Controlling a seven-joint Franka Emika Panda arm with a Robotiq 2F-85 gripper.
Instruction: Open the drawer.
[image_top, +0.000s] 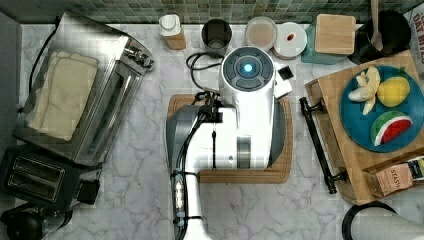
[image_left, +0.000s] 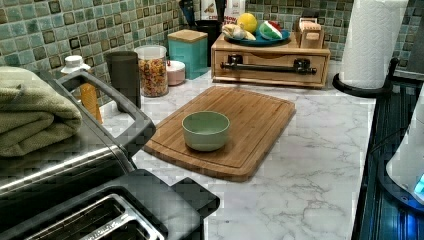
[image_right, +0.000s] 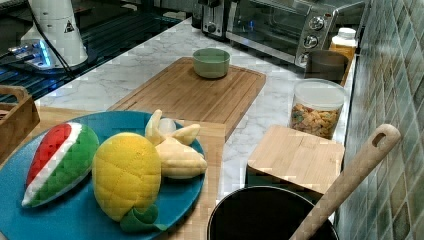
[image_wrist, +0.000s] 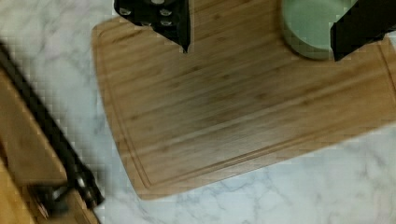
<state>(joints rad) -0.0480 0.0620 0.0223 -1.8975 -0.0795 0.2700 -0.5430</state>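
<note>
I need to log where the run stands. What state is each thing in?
drawer: shut, handle untouched
gripper: open, holding nothing, above the cutting board
bowl: upright on the board, looks empty
cereal jar: lidded, upright
fruit plate: loaded, on the stand above the drawer

Table layout around the cutting board

The cutting board (image_left: 230, 130) lies mid-table (image_left: 310, 165) with the bowl (image_left: 205, 130) on it, nearer the toaster oven (image_top: 85, 90) end; in the top view the arm (image_top: 235, 125) hangs over the board. At the top view's right stands the wooden stand (image_left: 270, 57), its drawer (image_left: 267, 64) facing the board, closed, the bar handle (image_top: 316, 142) (running along the front) just off the board's edge. The plate (image_right: 90, 210) with toy fruit sits on the stand. Along the tiled wall, in the left view, stand a bottle (image_left: 82, 85), a cup (image_left: 125, 75), a jar (image_left: 151, 70) and a lidded canister (image_left: 188, 50). The toaster (image_top: 37, 177) sits at the top view's lower left, the paper towel roll (image_left: 372, 40) right of the stand in the left view.
</note>
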